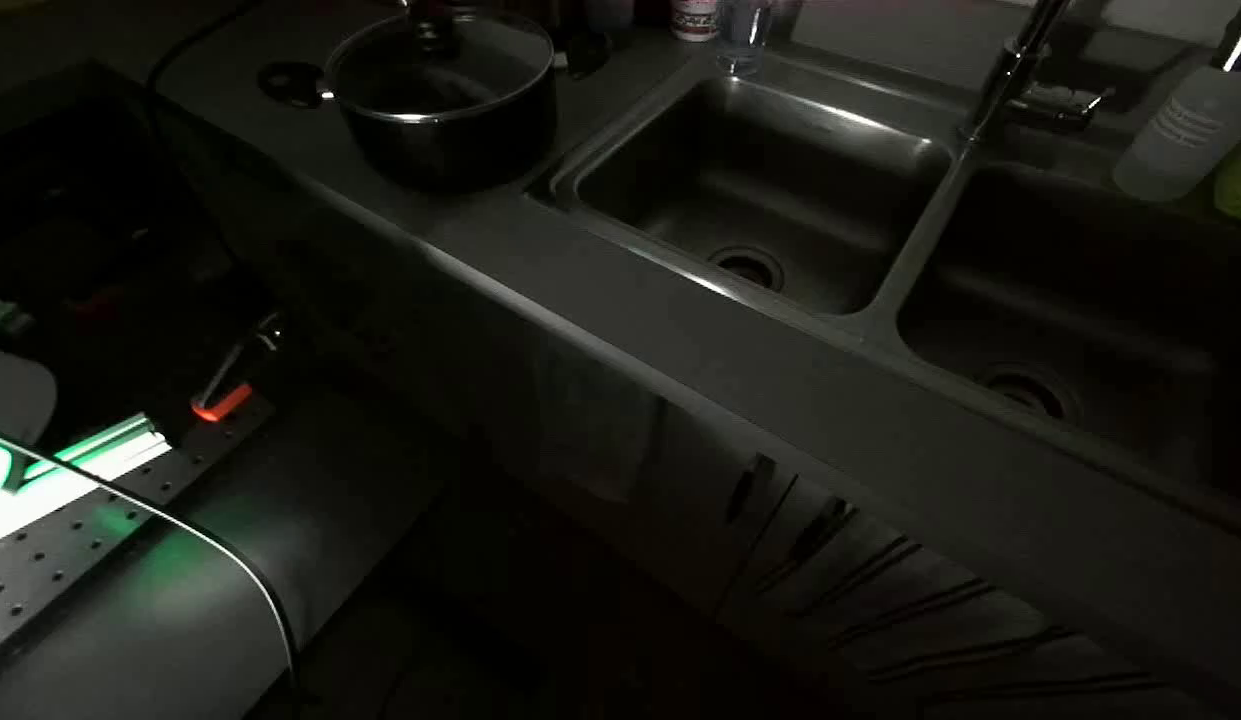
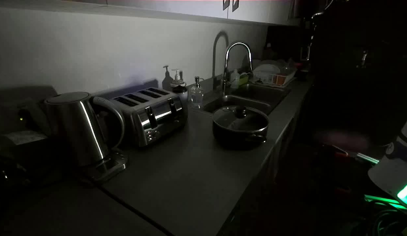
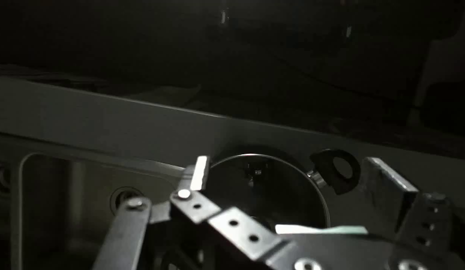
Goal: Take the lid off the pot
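The glass lid (image 2: 238, 121) sat on the black pot (image 2: 233, 137) just beside the sink (image 1: 920, 245), the pincer (image 3: 296, 175) gaped wide and held nothing, so by my reckoning the grasping and lifting were all left to do

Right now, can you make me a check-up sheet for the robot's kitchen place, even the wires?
Surface: grey counter, dimly lit.
Job's things: glass lid sits on the black pot, beside the sink.
Clutter: kettle, toaster and clear pump bottle share the counter.
Gripper: open, nothing seen in its grasp.
Cables: dark cord lies on the counter; pale cable is off it.
Surroundings: curved faucet, dish rack, overhead cabinets.
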{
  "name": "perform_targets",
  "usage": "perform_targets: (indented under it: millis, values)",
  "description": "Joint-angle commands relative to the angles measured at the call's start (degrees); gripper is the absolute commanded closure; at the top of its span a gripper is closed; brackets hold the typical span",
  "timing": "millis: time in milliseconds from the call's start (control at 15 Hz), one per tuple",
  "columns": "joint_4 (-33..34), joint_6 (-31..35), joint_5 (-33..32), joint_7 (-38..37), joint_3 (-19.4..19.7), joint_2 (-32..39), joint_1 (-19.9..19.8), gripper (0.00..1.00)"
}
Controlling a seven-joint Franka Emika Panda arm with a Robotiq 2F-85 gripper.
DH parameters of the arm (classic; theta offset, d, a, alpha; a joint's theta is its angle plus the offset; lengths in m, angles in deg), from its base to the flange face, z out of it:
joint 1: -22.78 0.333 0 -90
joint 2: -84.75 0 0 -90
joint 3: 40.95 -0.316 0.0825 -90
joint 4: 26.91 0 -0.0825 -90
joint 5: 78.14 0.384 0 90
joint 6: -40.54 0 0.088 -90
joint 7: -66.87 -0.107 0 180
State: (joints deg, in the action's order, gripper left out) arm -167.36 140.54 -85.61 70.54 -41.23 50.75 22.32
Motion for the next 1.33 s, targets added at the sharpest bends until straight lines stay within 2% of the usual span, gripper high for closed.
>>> perform_targets:
  millis: [0, 800, 1267]
  values:
    - [0.2, -0.1, -0.1, -0.2, 0.3, 0.0, 0.3, 0.0]
    - [0.1, 0.2, 0.0, 0.2, 0.4, 0.3, 0.5, 0.0]
    - [1.3, 7.0, -0.1, 1.0, 1.5, 7.6, 0.1, 0.0]
